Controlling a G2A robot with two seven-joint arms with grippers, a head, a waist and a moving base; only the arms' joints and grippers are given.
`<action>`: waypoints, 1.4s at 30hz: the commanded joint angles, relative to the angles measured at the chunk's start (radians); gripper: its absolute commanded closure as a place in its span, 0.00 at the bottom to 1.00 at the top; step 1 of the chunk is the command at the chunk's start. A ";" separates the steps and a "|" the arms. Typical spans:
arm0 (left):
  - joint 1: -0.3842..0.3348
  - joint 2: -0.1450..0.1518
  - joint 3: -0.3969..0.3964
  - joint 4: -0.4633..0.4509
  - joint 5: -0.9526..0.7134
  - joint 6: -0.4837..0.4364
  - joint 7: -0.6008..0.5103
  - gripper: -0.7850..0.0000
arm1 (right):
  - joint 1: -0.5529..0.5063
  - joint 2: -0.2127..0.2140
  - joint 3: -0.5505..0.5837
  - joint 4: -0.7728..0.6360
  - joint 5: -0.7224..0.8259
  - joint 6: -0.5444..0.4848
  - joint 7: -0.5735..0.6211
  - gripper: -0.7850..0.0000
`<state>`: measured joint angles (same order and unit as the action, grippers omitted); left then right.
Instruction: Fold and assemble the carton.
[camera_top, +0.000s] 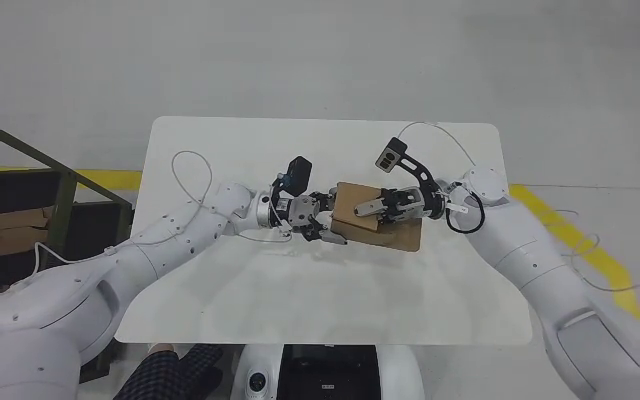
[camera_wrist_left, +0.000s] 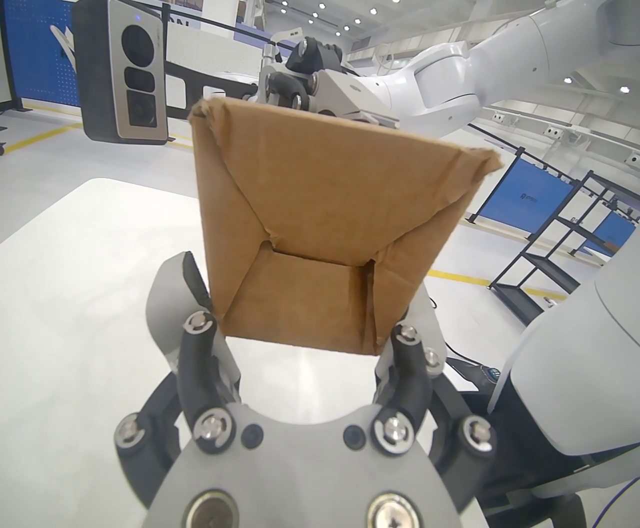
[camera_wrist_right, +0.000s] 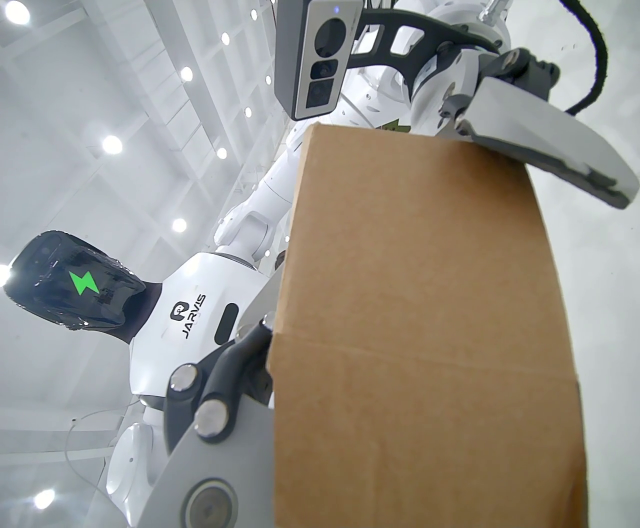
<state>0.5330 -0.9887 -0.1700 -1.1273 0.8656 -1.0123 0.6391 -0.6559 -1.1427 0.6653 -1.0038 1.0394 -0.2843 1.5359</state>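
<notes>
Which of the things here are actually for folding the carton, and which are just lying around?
For the job: carton; left gripper and right gripper, only the right one holding it; white table.
Just lying about: brown cardboard off the table's edge; black shelving; blue panels.

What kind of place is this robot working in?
Probably a large robotics test hall: rows of high ceiling lights, blue partition panels, and yellow floor lines near the white table.
</notes>
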 joint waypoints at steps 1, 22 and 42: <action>0.000 0.001 0.000 0.000 -0.003 0.000 -0.001 0.18 | 0.000 0.000 -0.002 -0.001 0.000 0.000 0.000 1.00; 0.009 0.012 0.000 -0.011 -0.008 0.000 0.013 0.24 | 0.008 -0.001 -0.018 0.008 0.016 0.000 0.000 0.80; 0.018 0.022 0.000 0.005 0.031 0.000 0.084 0.28 | -0.003 0.018 0.031 0.014 0.037 0.000 0.000 0.75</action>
<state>0.5501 -0.9664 -0.1700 -1.1230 0.8968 -1.0123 0.7223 -0.6583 -1.1264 0.6914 -0.9884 1.0783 -0.2842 1.5359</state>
